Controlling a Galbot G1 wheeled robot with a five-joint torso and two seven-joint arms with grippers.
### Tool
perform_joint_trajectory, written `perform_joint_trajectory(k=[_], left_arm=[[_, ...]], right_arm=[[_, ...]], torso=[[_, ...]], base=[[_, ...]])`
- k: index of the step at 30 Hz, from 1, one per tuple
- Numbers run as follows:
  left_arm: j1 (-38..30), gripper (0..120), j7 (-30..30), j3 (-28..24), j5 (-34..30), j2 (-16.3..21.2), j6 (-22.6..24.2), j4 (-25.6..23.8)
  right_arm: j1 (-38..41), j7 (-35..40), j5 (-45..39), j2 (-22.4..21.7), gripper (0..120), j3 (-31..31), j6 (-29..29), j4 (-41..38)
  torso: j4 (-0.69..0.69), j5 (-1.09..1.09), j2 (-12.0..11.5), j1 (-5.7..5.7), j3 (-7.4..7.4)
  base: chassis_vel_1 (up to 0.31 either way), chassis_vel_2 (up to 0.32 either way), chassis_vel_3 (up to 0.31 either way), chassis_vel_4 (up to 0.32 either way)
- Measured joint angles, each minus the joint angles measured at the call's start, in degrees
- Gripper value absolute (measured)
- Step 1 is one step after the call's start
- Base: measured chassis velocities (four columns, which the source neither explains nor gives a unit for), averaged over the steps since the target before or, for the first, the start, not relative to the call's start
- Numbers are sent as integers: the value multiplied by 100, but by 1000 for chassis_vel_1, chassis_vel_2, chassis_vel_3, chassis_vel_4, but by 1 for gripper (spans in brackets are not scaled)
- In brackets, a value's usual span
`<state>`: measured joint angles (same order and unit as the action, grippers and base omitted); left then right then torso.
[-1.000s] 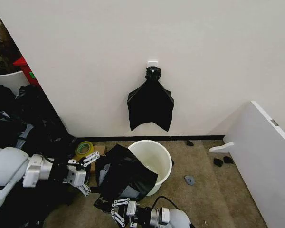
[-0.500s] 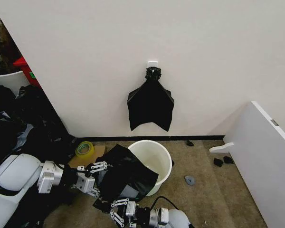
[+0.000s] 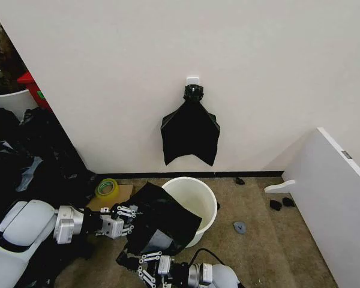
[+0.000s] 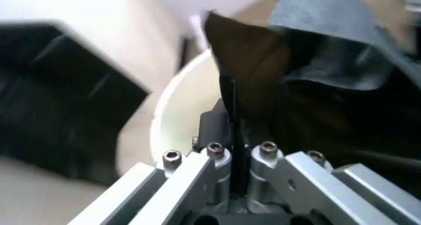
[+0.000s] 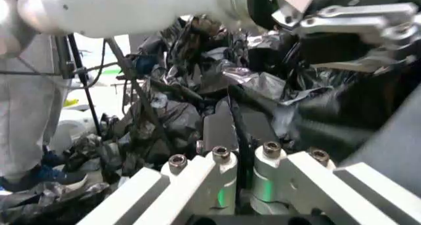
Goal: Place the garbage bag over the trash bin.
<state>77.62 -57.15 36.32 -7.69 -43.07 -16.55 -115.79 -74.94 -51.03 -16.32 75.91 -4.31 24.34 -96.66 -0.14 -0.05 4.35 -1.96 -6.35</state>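
While my left gripper (image 3: 127, 219) pinches the garbage bag (image 3: 162, 223) edge — thin, glossy, wrinkled black film — my right gripper (image 3: 145, 268) clamps its lower hem. Bag drapes over the near rim of the round, smooth cream-white trash bin (image 3: 195, 201), just beyond both grippers.

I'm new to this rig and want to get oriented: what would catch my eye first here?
The garbage bag, glossy and black, drapes over the near-left rim of the trash bin on the floor by the wall. The left hand and right hand each pinch its edge. Above, a black bundle hangs on the wall.
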Motion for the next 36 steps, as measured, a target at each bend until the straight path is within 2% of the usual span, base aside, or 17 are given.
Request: perform_joint_trajectory(k=[3, 5, 6, 9, 10, 12, 14, 17, 18, 20, 21, 22, 23, 24, 26, 30, 36], left_arm=[[74, 0, 372, -9, -302, -49, 263, 48], [160, 0, 825, -60, -681, -121, 494, 95], [160, 0, 825, -60, -681, -121, 494, 95], [230, 0, 1715, -282, -1338, -262, 836, 93], [230, 0, 1715, -282, -1338, -262, 836, 93], [237, 0, 2336, -453, -1722, -361, 1016, 47], [237, 0, 2536, -503, -1850, -398, 1063, 25], [229, 0, 3141, -635, -2332, -547, 1180, -98], [229, 0, 3141, -635, -2332, -547, 1180, -98], [215, 0, 3344, -644, -2525, -630, 1219, -183], [212, 0, 3422, -638, -2654, -680, 1242, -231], [212, 0, 3473, -621, -2770, -735, 1259, -284], [214, 0, 3497, -607, -2835, -772, 1267, -313], [214, 0, 3497, -607, -2835, -772, 1267, -313], [239, 0, 3518, -573, -2931, -873, 1274, -385], [259, 0, 3528, -525, -2943, -976, 1274, -440], [220, 0, 3583, -382, -3064, -1062, 1273, -465]], right_arm=[[-5, 54, -217, -21, 0, -27, 12, -45], [-18, 144, -473, -64, 12, -39, 1, -129], [-18, 144, -473, -64, 12, -39, 1, -129], [-38, 135, -670, -116, 26, 27, 20, -227], [-38, 135, -670, -116, 26, 27, 20, -227], [-72, 136, -814, -150, 36, 31, 27, -292], [-87, 153, -871, -160, 39, 32, 32, -320], [-182, 802, -1133, -205, 54, -23, 93, -515], [-182, 802, -1133, -205, 54, -23, 93, -515], [-234, 1718, -1324, -232, 62, -184, 124, -672], [-252, 2349, -1529, -240, 69, -301, 129, -812], [-263, 2921, -1773, -242, 75, -431, 101, -956], [-273, 3161, -1913, -242, 78, -480, 69, -1035], [-273, 3161, -1913, -242, 78, -480, 69, -1035], [-312, 3559, -2388, -212, 89, -654, -45, -1245], [-348, 3660, -2611, -159, 98, -788, -99, -1380], [-342, 4047, -2626, -133, 100, -937, -258, -1501]], torso=[[0, 1, 0, 0, 0], [0, 1, 0, 0, 0], [0, 1, 0, 0, 0], [0, 2, 0, 0, 0], [0, 2, 0, 0, 0], [0, 1, 0, 0, 0], [0, 1, 0, 0, 0], [0, 1, 0, 0, 0], [0, 1, 0, 0, 0], [3, -2, 0, 0, 0], [1, -6, 0, 0, 0], [5, -8, 0, 0, 0], [5, -8, 0, 0, 0], [5, -8, 0, 0, 0], [3, -9, 0, 0, 0], [2, -8, 0, 1, 0], [-1, -3, 0, 1, 0]], base=[[0, 0, 0, 0], [0, 0, 0, 0], [0, 0, 0, 0], [0, 0, 0, 0], [0, 0, 0, 0], [0, 0, 0, 0], [0, 0, 0, 0], [0, 0, 0, 0], [0, 0, 0, 0], [0, 0, 0, 0], [0, 0, 0, 0], [0, 0, 0, 0], [0, 0, 0, 0], [0, 0, 0, 0], [0, 0, 0, 0], [0, 0, 0, 0], [0, 0, 0, 0]])
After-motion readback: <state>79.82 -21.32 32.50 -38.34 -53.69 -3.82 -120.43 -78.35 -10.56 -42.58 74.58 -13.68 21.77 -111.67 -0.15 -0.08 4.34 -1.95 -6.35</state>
